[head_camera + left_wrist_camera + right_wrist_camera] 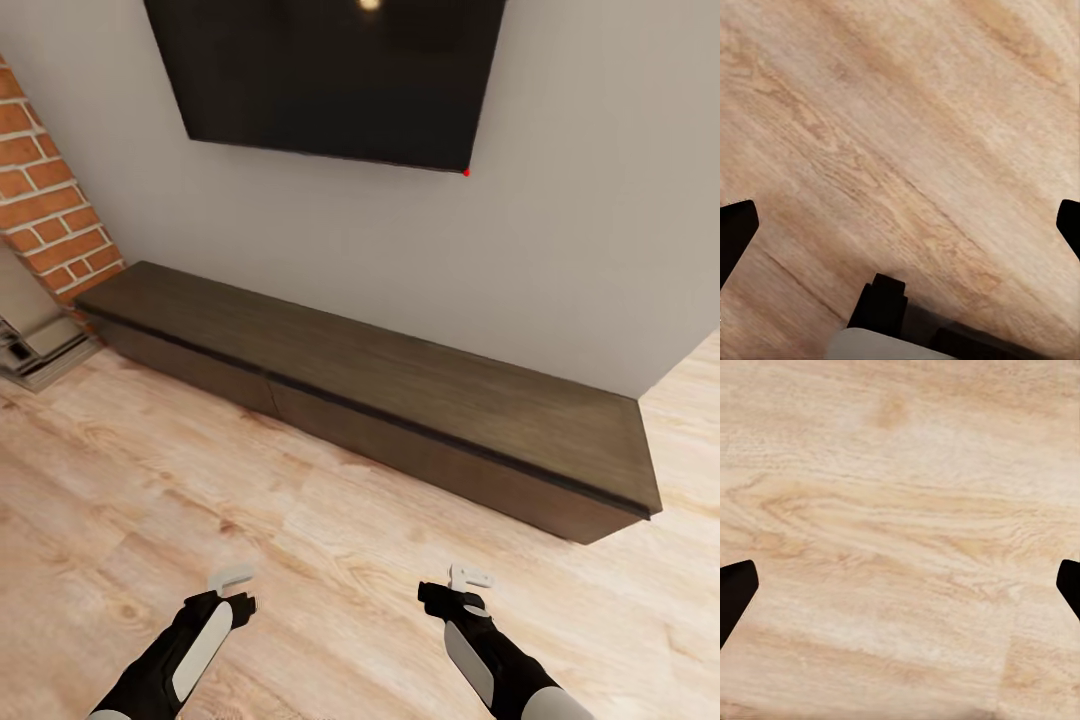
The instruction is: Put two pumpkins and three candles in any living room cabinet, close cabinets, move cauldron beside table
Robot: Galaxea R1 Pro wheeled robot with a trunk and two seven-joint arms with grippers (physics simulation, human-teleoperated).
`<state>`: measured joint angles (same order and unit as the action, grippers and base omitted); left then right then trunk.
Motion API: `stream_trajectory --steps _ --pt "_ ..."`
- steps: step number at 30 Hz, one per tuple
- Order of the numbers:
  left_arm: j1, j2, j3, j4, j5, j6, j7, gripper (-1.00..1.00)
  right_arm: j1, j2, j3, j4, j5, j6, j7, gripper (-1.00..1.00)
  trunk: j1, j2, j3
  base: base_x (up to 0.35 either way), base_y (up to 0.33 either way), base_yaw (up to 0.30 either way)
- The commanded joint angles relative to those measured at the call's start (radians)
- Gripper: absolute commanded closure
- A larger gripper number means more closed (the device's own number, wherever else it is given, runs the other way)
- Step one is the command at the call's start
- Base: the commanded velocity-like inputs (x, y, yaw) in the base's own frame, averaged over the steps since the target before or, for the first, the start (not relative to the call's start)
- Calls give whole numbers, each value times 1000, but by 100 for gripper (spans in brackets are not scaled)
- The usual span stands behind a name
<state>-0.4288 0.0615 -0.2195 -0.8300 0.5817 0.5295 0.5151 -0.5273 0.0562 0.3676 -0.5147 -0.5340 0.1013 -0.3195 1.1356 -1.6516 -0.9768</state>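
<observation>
A long low dark-brown cabinet (380, 400) runs along the grey wall in the head view, its drawer fronts flush and shut. My left gripper (236, 588) hangs low over the wood floor in front of it, open and holding nothing. My right gripper (462, 590) hangs at about the same height to the right, also open and holding nothing. In both wrist views the dark fingertips (735, 232) (735, 592) sit at the far picture edges with bare floor between them. The pumpkins, candles, cauldron and table are out of view.
A black television (330, 75) is mounted on the wall above the cabinet. A red brick column (45, 200) and a pale grey unit (35, 330) stand at the left. Light wood floor (330, 560) spreads between me and the cabinet.
</observation>
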Motion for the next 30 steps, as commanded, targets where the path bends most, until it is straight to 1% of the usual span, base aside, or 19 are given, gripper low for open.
stream_trajectory --steps 1,28,30 --pt "-1 1 -6 -1 10 1 11 -100 0 -1 7 -2 -6 4 -9 -100 -4 7 2 0 0 284" --pt "-1 1 -5 -1 12 1 10 -100 0 -1 8 -1 -2 3 -9 -100 -108 196 77 0 0 284" --pt "-1 1 -5 -1 12 1 10 -100 0 -1 8 -1 -2 3 -9 -100 -108 196 76 0 0 284"
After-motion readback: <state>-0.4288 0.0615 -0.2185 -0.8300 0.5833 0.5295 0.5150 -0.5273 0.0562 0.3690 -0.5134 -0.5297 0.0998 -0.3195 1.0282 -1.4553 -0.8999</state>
